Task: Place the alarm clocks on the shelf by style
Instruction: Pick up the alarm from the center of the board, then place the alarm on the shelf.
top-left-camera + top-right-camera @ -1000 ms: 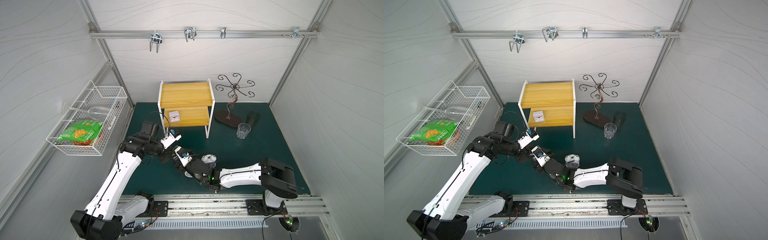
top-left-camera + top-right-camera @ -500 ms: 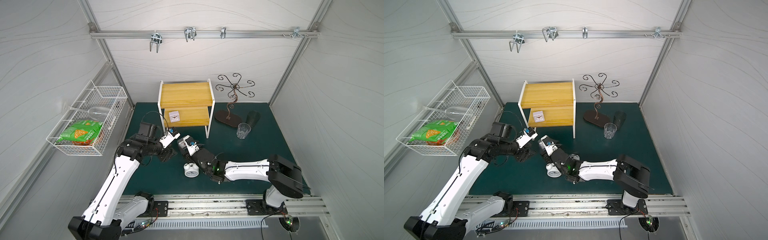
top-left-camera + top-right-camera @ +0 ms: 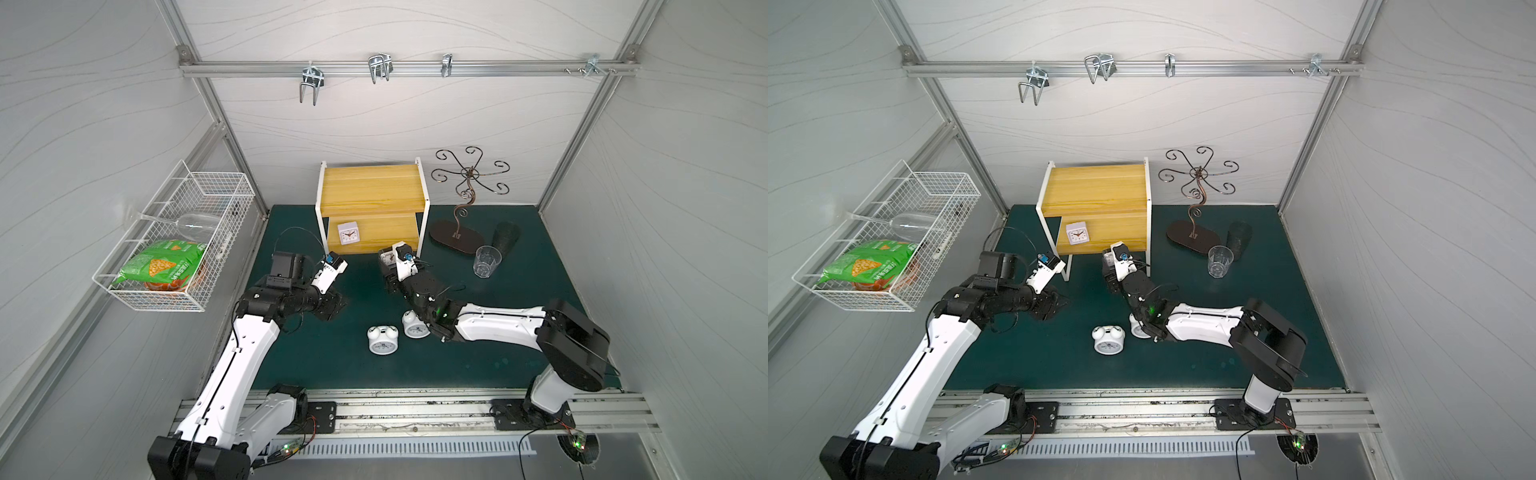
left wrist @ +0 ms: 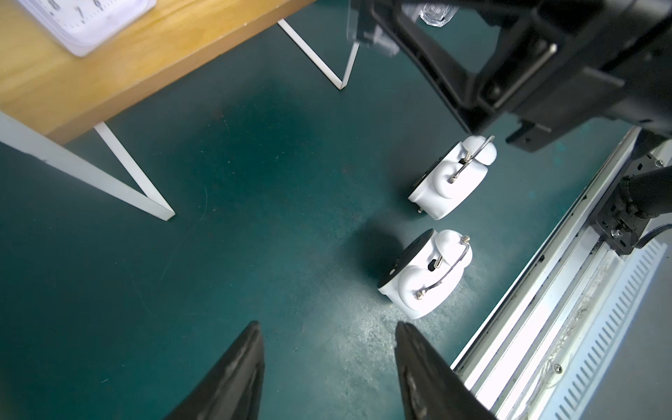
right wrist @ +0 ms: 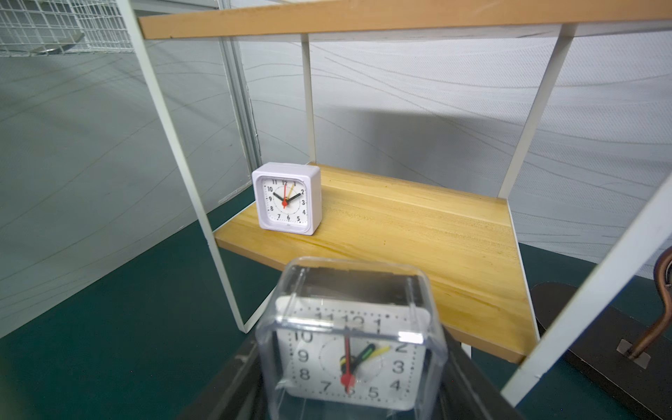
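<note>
The shelf (image 3: 370, 195) stands at the back of the green mat. A white square alarm clock (image 3: 348, 234) (image 5: 287, 198) sits upright on its lower board. My right gripper (image 3: 386, 266) (image 5: 351, 367) is shut on the clear-cased square clock (image 3: 387, 257) (image 5: 349, 342), held just in front of the lower board's right part. Two round white twin-bell clocks (image 3: 382, 338) (image 3: 415, 326) stand on the mat near the front; the right forearm partly covers one. My left gripper (image 3: 337, 305) (image 4: 327, 327) is open and empty over bare mat, left of the round clocks (image 4: 425, 271) (image 4: 452, 178).
A white wire basket (image 3: 178, 241) on the left wall holds a green snack bag and a wine glass. Right of the shelf are a dark metal hook stand (image 3: 457, 241), a clear drinking glass (image 3: 487, 261) and a dark cup (image 3: 505, 236). The arms' rail (image 3: 415, 411) runs along the front.
The two grippers were together at mid-mat. The left gripper has opened and drawn back left. The right arm has carried the clear-cased clock up to the shelf, uncovering the round clocks.
</note>
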`<state>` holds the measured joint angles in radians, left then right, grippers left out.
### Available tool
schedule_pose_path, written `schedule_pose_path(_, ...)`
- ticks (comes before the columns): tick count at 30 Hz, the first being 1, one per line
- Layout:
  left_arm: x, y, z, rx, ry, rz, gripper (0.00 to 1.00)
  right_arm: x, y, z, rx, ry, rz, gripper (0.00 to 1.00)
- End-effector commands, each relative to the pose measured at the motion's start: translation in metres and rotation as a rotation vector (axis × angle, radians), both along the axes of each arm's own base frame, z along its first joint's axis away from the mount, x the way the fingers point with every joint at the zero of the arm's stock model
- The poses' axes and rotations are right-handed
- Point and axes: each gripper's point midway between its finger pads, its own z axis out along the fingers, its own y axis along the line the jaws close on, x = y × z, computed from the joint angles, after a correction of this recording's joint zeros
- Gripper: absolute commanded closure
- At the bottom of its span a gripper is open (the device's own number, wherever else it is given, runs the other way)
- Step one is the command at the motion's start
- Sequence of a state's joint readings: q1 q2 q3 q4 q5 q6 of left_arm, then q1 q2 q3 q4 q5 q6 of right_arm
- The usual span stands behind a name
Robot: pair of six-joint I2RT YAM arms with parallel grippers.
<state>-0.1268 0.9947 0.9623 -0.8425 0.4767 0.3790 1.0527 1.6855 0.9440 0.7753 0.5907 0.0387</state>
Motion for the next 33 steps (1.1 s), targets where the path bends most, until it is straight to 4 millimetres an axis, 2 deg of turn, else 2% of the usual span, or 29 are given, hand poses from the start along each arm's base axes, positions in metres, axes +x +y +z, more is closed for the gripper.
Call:
schedule_pose_path(1,0.011,-0.002,0.007,-0.041,-0.052,0.025,0.39,0.016,0.005,0.017,0.086,-0.041,-0.029,0.45)
schedule_pose_path(7,0.012,-0.002,0.0,-0.051,-0.043,0.04,0.39,0.031,0.019,0.019,0.067,-0.084,-0.055,0.45)
schedule_pose_path(13,0.011,-0.002,-0.003,-0.053,-0.039,0.038,0.39,0.051,0.027,0.009,0.031,-0.084,-0.095,0.45)
schedule_pose_path(20,0.01,-0.003,-0.005,-0.053,-0.041,0.03,0.39,0.076,0.024,-0.005,0.018,-0.044,-0.146,0.45)
schedule_pose_path(33,0.009,-0.004,-0.006,-0.054,-0.035,0.016,0.39,0.106,0.016,-0.022,-0.003,-0.001,-0.187,0.45)
